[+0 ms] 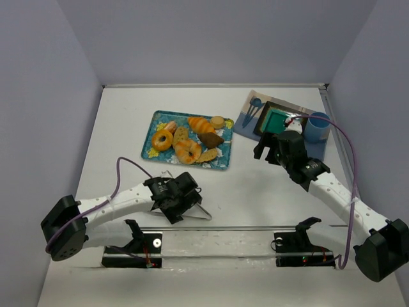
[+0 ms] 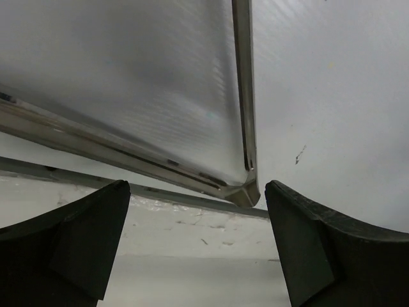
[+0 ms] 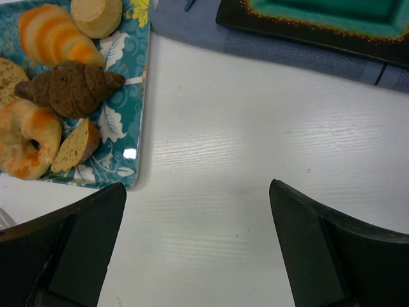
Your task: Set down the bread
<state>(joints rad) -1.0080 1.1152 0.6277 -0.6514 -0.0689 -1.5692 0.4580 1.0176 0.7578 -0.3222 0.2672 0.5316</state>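
Note:
Several breads lie on a teal patterned tray [image 1: 157, 123]: an orange croissant [image 1: 201, 124], a glazed ring [image 1: 162, 140] and a brown chocolate croissant [image 1: 211, 139]. The right wrist view shows the tray [image 3: 124, 121], the brown croissant [image 3: 67, 88] and the orange one [image 3: 54, 35]. A teal plate with a black rim [image 1: 276, 120] lies on a blue placemat [image 1: 246, 121]; the plate's edge shows in the right wrist view [image 3: 319, 16]. My right gripper [image 1: 265, 148] [image 3: 198, 249] is open and empty over bare table between tray and plate. My left gripper [image 1: 185, 203] [image 2: 198, 243] is open and empty above shiny metal tongs [image 1: 199, 214] [image 2: 160, 96].
A blue cup [image 1: 317, 126] stands at the right end of the placemat, with cutlery [image 1: 252, 109] at its left end. A metal rail [image 1: 223, 229] runs along the near table edge. Grey walls close in the table on three sides.

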